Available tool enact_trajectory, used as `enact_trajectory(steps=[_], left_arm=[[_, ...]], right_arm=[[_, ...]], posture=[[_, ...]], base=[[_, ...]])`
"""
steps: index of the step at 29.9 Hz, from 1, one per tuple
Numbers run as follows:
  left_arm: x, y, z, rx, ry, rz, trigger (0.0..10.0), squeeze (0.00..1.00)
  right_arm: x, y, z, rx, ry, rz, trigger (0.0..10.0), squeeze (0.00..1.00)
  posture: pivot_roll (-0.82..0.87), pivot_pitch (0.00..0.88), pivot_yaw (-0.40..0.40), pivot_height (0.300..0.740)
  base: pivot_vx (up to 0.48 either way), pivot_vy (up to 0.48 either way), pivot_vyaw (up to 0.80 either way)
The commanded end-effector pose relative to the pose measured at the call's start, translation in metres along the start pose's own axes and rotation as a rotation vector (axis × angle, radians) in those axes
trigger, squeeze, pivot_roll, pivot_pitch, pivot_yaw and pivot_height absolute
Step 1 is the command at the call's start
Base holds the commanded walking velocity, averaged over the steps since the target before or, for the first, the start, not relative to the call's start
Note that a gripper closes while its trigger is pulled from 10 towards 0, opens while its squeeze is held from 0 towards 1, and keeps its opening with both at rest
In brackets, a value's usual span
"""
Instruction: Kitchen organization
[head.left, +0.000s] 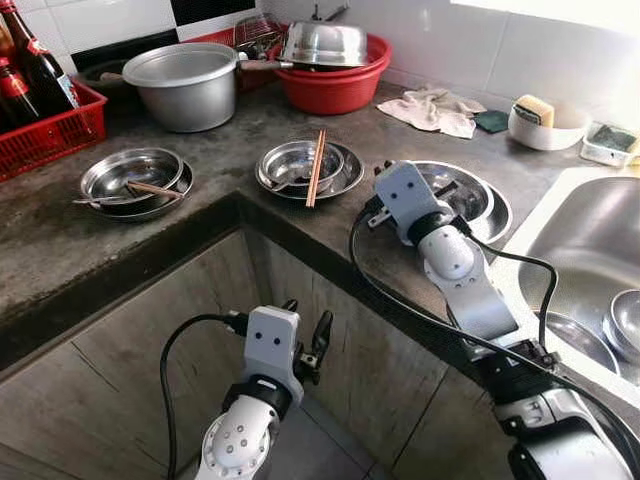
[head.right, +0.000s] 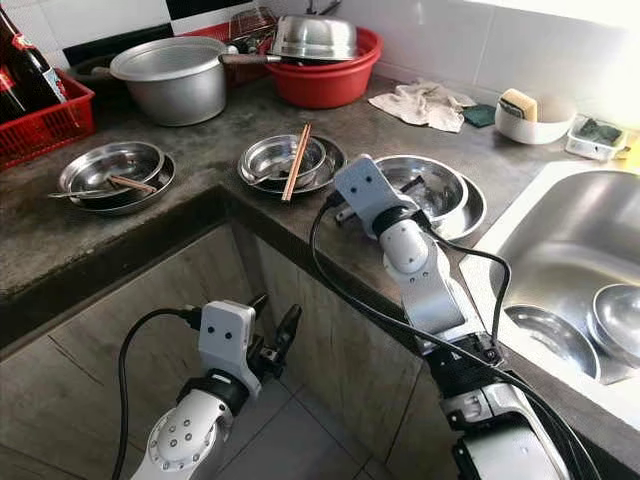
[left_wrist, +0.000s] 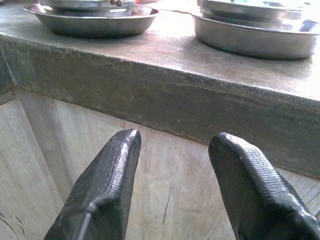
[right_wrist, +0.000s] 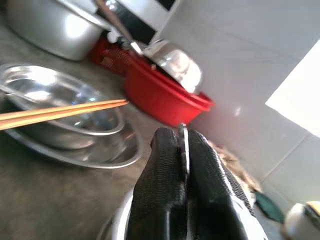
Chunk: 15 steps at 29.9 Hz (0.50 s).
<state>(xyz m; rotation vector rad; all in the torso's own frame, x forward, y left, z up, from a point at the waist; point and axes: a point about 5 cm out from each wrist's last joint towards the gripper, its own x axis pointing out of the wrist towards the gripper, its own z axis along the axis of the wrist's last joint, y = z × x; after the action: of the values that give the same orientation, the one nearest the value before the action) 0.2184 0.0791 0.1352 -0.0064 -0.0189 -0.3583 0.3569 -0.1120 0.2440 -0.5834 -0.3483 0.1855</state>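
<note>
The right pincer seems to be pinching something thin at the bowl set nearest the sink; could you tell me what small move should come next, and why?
Probably a short move to the right, over the bowl. The right pincer is shut on a thin metal edge, likely a utensil for the steel bowl in its plate near the sink. Moving it there would let the pincer put it in the bowl. The left pincer hangs open below the counter.

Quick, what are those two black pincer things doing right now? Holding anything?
Left tool: open, holding nothing, low in front of the cabinet.
Right tool: shut on a thin metal piece, over the steel bowl; what the piece is cannot be told.
</note>
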Motion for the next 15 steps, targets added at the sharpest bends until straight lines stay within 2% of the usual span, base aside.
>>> enact_trajectory(steps=[1, 3, 5, 7, 12, 15], left_arm=[[-0.001, 0.000, 0.002, 0.007, -0.004, 0.003, 10.0, 0.00], [-0.001, -0.001, 0.002, 0.007, -0.004, 0.003, 10.0, 0.00], [0.000, -0.001, 0.002, 0.008, -0.005, 0.004, 10.0, 0.00], [0.000, -0.001, 0.002, 0.008, -0.007, 0.005, 10.0, 0.00], [0.000, 0.000, 0.002, 0.006, -0.012, 0.003, 10.0, 0.00], [0.000, 0.000, 0.002, 0.006, -0.013, 0.003, 10.0, 0.00]], right_arm=[[-0.002, 0.001, -0.007, 0.031, 0.034, -0.016, 0.0, 0.00], [-0.002, -0.007, -0.002, 0.055, 0.002, -0.070, 0.0, 0.00], [-0.005, -0.016, 0.008, 0.129, -0.047, -0.148, 0.0, 0.00], [-0.014, -0.022, 0.023, 0.252, -0.131, -0.197, 0.0, 0.00], [-0.036, -0.028, 0.034, 0.355, -0.190, -0.271, 0.0, 0.00], [-0.041, -0.029, 0.035, 0.362, -0.200, -0.285, 0.0, 0.00]], posture=[[0.09, 0.113, -0.006, 0.740], [0.09, 0.106, -0.007, 0.740], [0.09, 0.106, -0.007, 0.740], [0.09, 0.100, -0.008, 0.740], [0.09, 0.092, -0.003, 0.740], [0.09, 0.087, 0.000, 0.740]], base=[[0.000, 0.000, 0.00], [0.000, 0.000, 0.00], [0.000, 0.000, 0.00], [0.000, 0.000, 0.00], [0.000, 0.000, 0.00], [0.000, 0.000, 0.00]])
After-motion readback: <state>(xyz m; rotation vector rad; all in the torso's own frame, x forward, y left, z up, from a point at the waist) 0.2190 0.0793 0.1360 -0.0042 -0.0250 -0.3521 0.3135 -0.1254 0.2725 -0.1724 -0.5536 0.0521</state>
